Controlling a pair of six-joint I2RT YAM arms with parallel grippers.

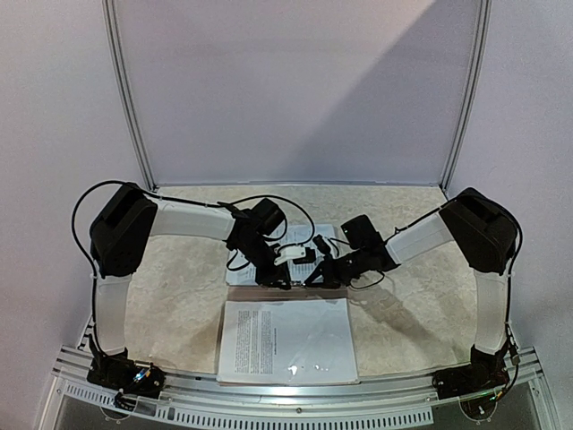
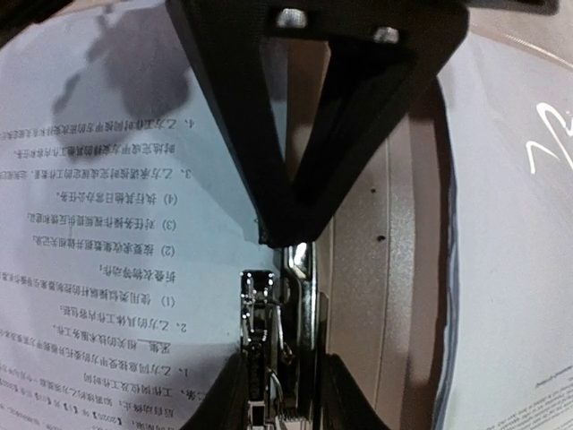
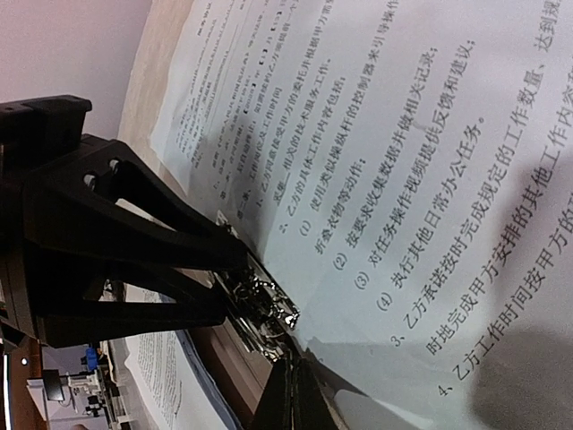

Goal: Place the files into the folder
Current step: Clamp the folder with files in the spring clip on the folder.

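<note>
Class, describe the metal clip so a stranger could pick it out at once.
On the table, look past the near stack to the farther printed sheet. At its edge sits the metal clip, the only shiny silver thing among white paper.

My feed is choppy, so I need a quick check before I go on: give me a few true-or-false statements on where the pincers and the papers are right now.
1. The right pincer is wide open. False: it is shut.
2. The left pincer holds a sheet up in the air. False: it is down at the metal clip, with a finger on either side of it.
3. The two pincers are close together over the middle of the table. True.
4. A printed sheet lies at the near edge, between the arm bases. True.
5. The sheet under the pincers is blank. False: it carries lines of black text.
</note>
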